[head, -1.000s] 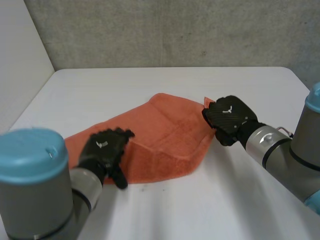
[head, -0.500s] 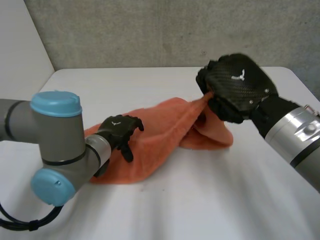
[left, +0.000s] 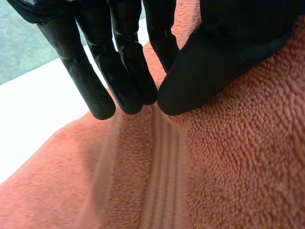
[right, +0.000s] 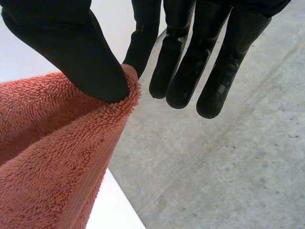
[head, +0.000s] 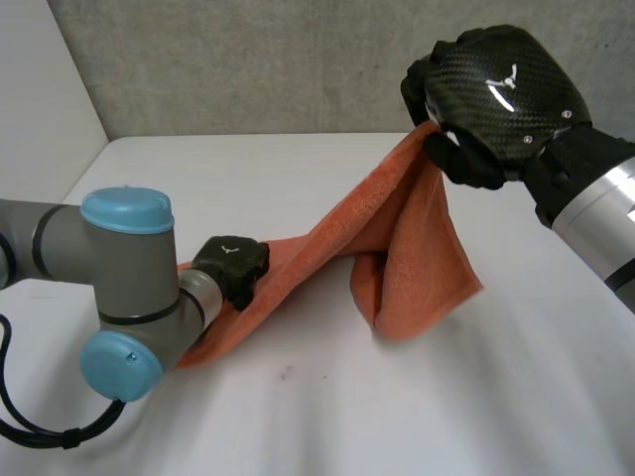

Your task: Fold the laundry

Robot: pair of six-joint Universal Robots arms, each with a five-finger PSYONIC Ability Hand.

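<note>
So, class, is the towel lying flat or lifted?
Lifted at one end: the right hand pinches a towel corner high above the table; the left hand holds the other end down.

No word or number can be read anywhere; the one sign is a small white three-pronged emblem (head: 501, 82) on the back of the right hand (head: 521, 114) and likewise the left hand (head: 238, 268).

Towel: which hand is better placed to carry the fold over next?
Right, probably. The right hand pinches a corner of the towel high above the table, free to swing across. The left hand grips the low end down at the table, suited to anchoring.
</note>
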